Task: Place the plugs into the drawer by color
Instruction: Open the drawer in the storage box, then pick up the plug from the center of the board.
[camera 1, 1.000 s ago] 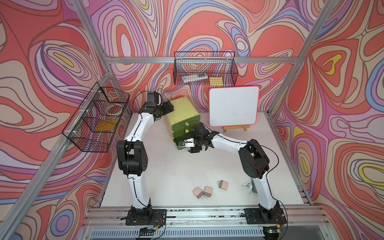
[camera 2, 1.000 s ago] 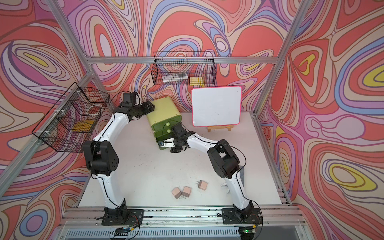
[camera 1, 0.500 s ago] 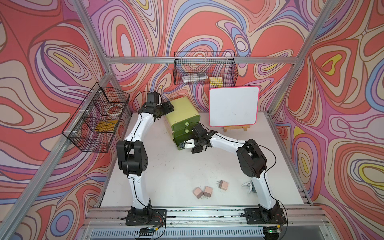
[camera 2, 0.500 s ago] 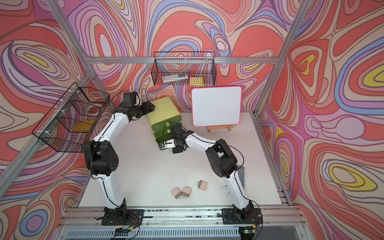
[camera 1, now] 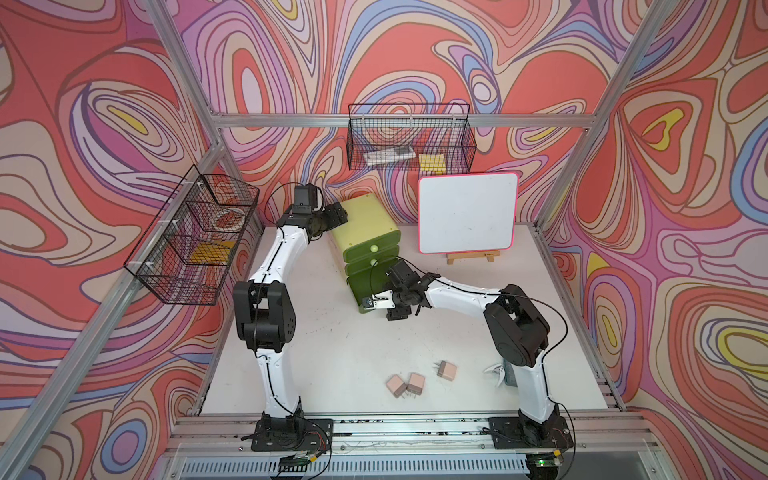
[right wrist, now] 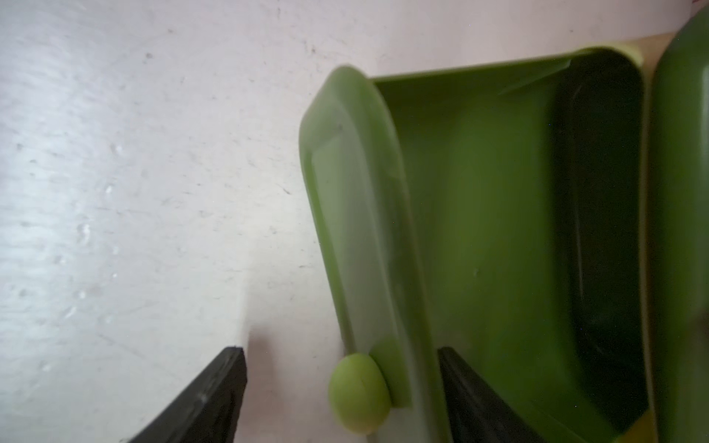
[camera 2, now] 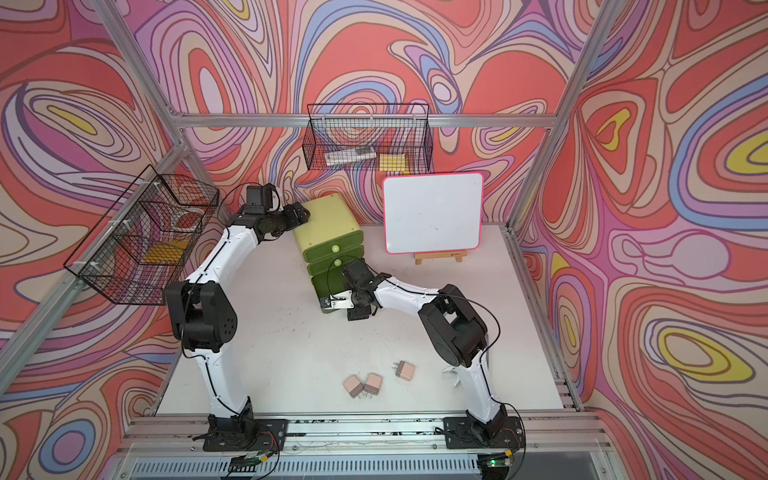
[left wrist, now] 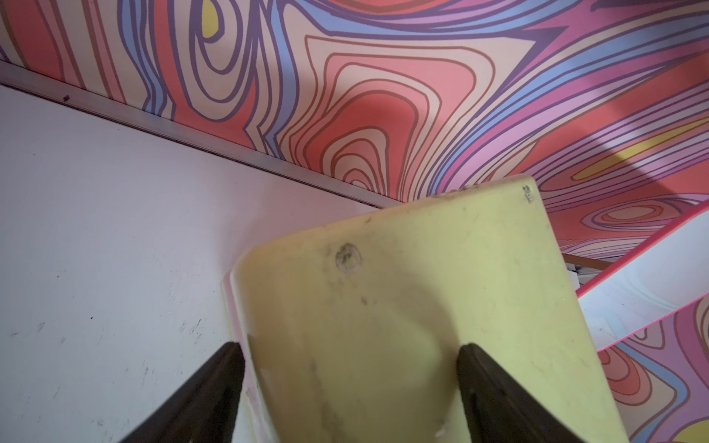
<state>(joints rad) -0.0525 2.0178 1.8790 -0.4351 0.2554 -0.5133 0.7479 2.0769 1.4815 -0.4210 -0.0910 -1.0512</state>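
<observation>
The drawer point(camera 1: 365, 224) point(camera 2: 328, 220) is a lime-yellow chest at the back of the table. Its bottom drawer point(right wrist: 479, 191) is pulled out and shows an empty inside. My right gripper point(camera 1: 368, 302) point(camera 2: 329, 302) point(right wrist: 341, 351) is open astride that drawer's front panel, with the pale knob point(right wrist: 358, 393) between its fingers. At the chest's back left corner, my left gripper point(camera 1: 338, 214) point(left wrist: 350, 346) is open at the yellow body point(left wrist: 383, 299). Three pinkish-beige plugs point(camera 1: 396, 385) point(camera 1: 415, 383) point(camera 1: 446, 369) lie near the table's front edge.
A whiteboard point(camera 1: 467, 218) on a small easel stands right of the chest. Black wire baskets hang on the back wall point(camera 1: 409, 143) and the left wall point(camera 1: 195, 241). A white clip point(camera 1: 496, 372) lies by the right arm's base.
My right gripper has moved toward the table's front and the bottom drawer has slid out with it. The left arm has stayed where it was.
</observation>
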